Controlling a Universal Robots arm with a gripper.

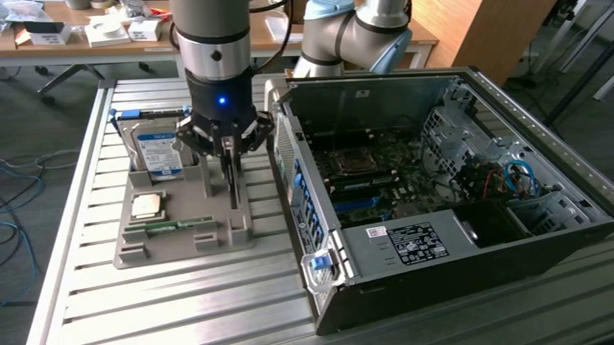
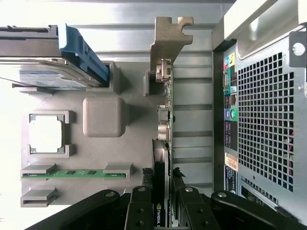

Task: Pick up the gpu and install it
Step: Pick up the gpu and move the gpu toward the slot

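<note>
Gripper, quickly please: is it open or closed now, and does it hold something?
Gripper: closed on the gpu, one finger on each face of the card.
</note>
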